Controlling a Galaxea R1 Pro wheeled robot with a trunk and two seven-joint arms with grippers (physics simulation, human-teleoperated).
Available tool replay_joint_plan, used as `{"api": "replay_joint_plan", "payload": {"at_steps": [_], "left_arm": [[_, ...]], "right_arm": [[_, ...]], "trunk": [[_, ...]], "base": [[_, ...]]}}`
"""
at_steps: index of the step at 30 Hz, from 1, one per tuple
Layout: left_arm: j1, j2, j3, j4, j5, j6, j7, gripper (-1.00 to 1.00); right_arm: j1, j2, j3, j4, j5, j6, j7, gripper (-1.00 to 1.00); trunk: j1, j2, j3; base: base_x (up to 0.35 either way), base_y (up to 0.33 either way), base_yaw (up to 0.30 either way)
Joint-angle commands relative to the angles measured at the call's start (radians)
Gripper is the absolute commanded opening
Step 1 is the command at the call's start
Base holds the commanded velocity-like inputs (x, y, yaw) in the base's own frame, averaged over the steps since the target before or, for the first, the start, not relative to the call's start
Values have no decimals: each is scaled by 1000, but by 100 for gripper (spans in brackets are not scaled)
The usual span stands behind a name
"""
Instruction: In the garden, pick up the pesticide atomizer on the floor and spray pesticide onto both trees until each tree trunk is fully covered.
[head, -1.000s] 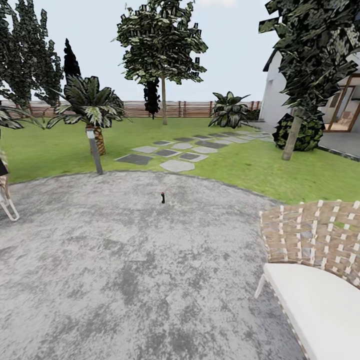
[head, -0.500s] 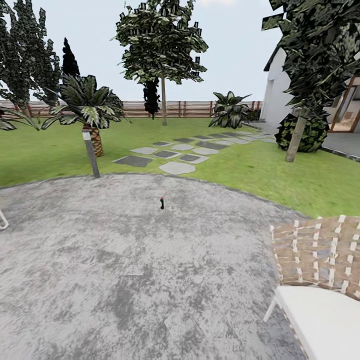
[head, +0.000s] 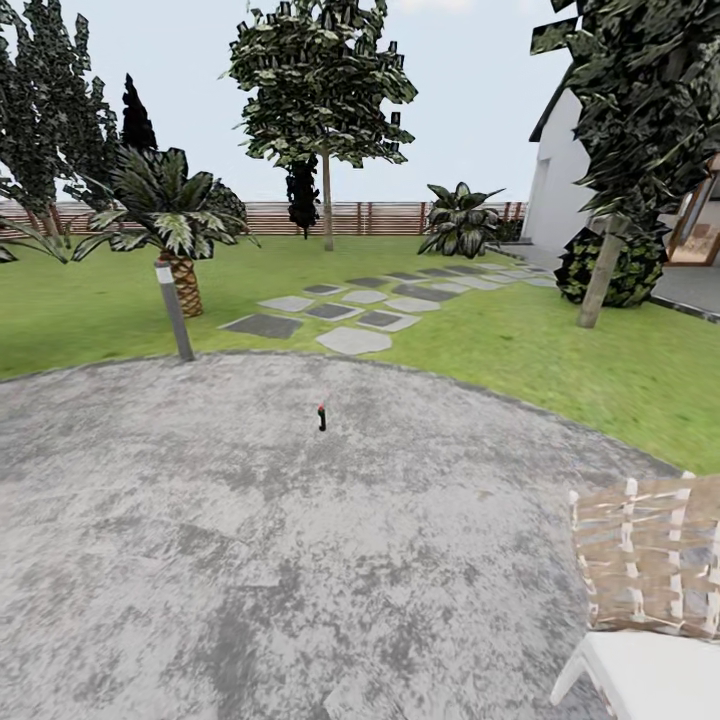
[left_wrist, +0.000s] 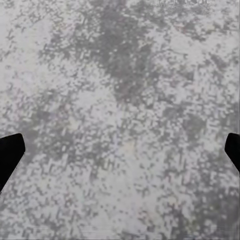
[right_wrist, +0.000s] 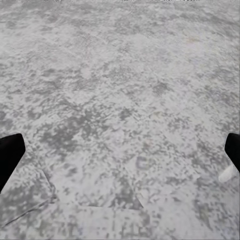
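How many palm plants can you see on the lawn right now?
2. One short palm stands at the left, just behind the grey bollard light. The other palm sits farther back, right of centre, near the wooden fence. More may be hidden behind the trees.

Bright, even daylight, no cast shadows, soft low-detail render, wrist views blurry

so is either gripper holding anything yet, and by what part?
Nothing held. Both wrist views show fingers spread wide over bare floor. The pesticide atomizer stands untouched on the paving ahead.
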Motion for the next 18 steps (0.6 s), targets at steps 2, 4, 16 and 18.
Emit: {"api": "replay_joint_plan", "payload": {"at_steps": [2,4,16,18], "left_arm": [[0,0,0,0,0,0,0,100],[0,0,0,0,0,0,0,100],[0,0,0,0,0,0,0,100],[0,0,0,0,0,0,0,100]], "right_arm": [[0,0,0,0,0,1,0,100],[0,0,0,0,0,1,0,100],[0,1,0,0,0,0,0,100],[0,0,0,0,0,0,0,100]], "trunk": [[0,0,0],[0,0,0],[0,0,0],[0,0,0]], "base": [[340,0,0],[340,0,0],[340,0,0],[340,0,0]]}}
